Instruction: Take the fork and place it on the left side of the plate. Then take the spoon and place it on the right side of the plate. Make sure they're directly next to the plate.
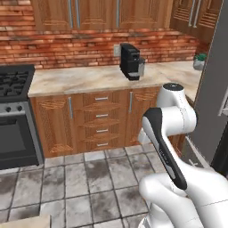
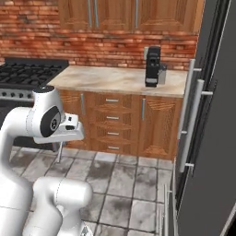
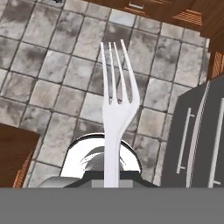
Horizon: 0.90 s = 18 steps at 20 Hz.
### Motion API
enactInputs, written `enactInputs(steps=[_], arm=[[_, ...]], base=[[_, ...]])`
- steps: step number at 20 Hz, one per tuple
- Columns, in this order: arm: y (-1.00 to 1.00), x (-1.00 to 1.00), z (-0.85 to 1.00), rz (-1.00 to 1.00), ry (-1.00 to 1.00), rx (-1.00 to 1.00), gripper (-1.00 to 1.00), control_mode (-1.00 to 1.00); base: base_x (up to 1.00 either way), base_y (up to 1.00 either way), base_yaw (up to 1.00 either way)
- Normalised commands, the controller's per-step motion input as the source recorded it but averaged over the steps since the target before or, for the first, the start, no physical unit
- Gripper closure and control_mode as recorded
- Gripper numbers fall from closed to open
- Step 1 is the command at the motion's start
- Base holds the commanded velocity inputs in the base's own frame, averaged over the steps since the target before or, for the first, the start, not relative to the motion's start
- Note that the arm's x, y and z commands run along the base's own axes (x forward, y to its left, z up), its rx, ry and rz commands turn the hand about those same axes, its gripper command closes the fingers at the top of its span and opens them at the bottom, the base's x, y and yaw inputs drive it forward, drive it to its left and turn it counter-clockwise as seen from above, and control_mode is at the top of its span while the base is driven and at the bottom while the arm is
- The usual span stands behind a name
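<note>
Fork [image 3: 114, 109] first: it stands straight up out of the gripper in the hand view, handle running down between the jaws at the bottom edge and the prongs pointing away from the camera, so I take it the fingers are closed on the handle, though the fingertips themselves are hidden and I cannot judge how wide they sit. It hangs above the grey tiled floor [image 3: 52, 65], well clear of anything, with the dark fridge door [image 3: 192, 140] off to one side of it. From the base views the arm [image 1: 167, 147] is folded up in front of the wooden drawer cabinet [image 1: 101, 122], with the marble counter [image 1: 84, 79] and black coffee machine [image 1: 131, 61] beyond it. As I read it, I am in the carry stage of the first half of the job, and doing it well means keeping the wrist steady so the thin handle does not pivot in the grip, bringing the plate into sight before lowering, and setting the fork down flat just beside its left rim without overlapping it. As for looks, the fork is slim, white plastic, with narrow tines, a short curved neck and a flat handle that widens slightly toward the gripper.
</note>
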Motion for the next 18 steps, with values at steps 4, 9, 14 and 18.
enactInputs(steps=[4,9,14,18], arm=[[0.00,0.00,0.00,0.00,0.00,0.00,1.00,1.00],[0.00,0.00,0.00,0.00,0.00,0.00,1.00,1.00],[0.00,0.00,0.00,0.00,0.00,0.00,1.00,1.00],[0.00,0.00,0.00,0.00,0.00,0.00,1.00,1.00]], base=[[-1.00,0.04,0.00],[-1.00,0.04,0.00],[-1.00,0.05,0.00],[-1.00,0.12,0.00]])
